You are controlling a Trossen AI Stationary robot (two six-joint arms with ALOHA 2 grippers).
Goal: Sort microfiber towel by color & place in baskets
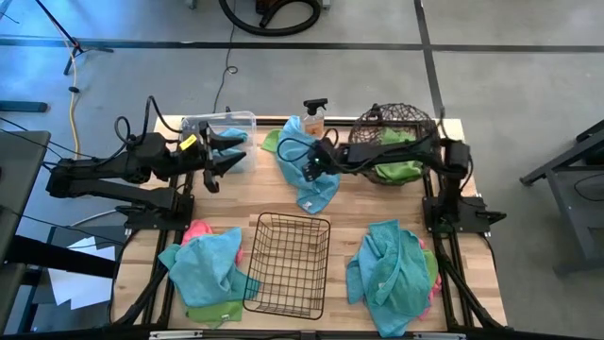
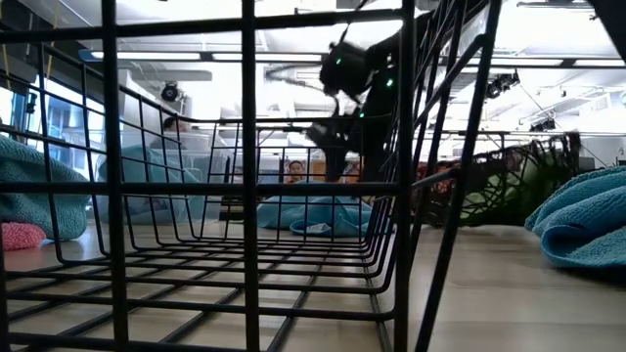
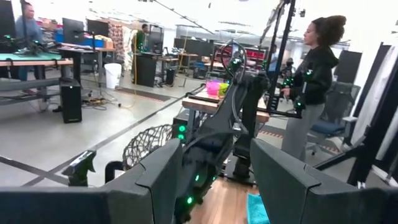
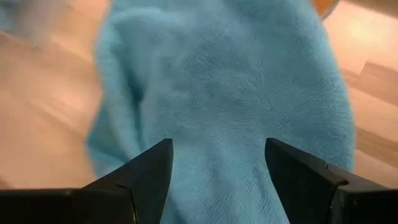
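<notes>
A teal towel (image 1: 310, 184) lies crumpled on the table between the clear bin (image 1: 219, 121) and the round woven basket (image 1: 392, 127). My right gripper (image 1: 310, 166) hangs open over it, and in the right wrist view (image 4: 217, 163) its fingers stand on either side of a raised fold of teal towel (image 4: 224, 93). My left gripper (image 1: 229, 153) is open and hovers beside the clear bin, which holds some teal cloth (image 1: 233, 137). The round basket holds green towels (image 1: 401, 170). The black wire-grid basket (image 1: 288, 264) stands near the table's near edge. My right gripper comes at the teal towel's middle (image 4: 217, 124) from above with its fingers (image 4: 149, 168) apart. I cannot tell whether the fingertips touch the cloth. The towel lies on the table.
Two mixed heaps lie near the table's near edge: teal, green and pink towels on the left (image 1: 208, 269) and mostly teal ones on the right (image 1: 389, 269). An orange spray bottle (image 1: 313, 115) stands at the far edge. A person (image 3: 311, 81) stands beyond the table.
</notes>
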